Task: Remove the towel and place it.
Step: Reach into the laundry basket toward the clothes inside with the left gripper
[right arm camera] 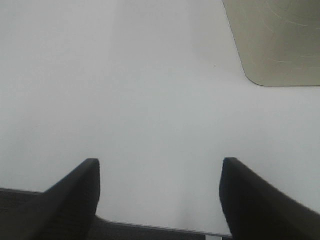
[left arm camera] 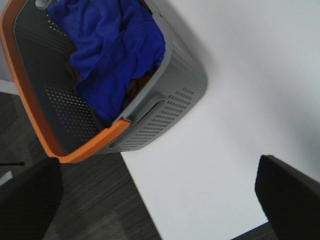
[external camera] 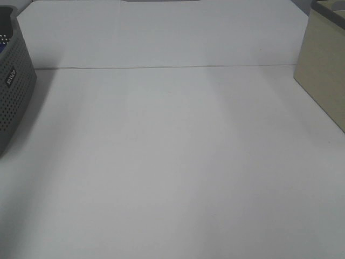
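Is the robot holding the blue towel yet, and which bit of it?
No, nothing is held. The left fingers and right fingers are spread apart with nothing between them. The towel lies bunched inside the grey basket.

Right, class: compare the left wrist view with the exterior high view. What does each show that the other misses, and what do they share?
Only the left wrist view looks into the grey basket, showing the blue towel bunched inside, the orange rim, the dark floor and the open left gripper. Only the exterior high view shows the beige box at the right edge and the label on the basket's side. Both show the basket's perforated wall and the white table.
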Motion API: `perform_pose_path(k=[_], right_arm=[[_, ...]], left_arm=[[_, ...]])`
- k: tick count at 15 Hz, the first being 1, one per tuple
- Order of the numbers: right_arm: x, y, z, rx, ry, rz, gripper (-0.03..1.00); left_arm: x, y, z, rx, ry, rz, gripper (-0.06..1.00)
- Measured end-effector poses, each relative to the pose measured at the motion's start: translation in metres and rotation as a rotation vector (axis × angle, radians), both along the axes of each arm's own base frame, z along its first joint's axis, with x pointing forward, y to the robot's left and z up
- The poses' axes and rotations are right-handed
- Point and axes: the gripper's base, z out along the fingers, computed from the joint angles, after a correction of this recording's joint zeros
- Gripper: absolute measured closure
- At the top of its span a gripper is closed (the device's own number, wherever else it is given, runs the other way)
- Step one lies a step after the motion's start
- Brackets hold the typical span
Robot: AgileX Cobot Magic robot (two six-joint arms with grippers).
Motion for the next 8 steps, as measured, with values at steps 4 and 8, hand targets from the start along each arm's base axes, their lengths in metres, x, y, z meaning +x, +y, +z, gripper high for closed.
perform_pose_path(k=[4,8], right_arm=[[0.0,0.0,0.0,0.0,0.0,0.0,0.29],[0.0,0.0,0.0,0.0,0.0,0.0,0.29]], left_arm=[[0.098,0.019,-0.001,0.267,0.194,-0.075,-0.05],[0.163,0.029,-0.014,0.37,0.287,-0.108,-0.05]])
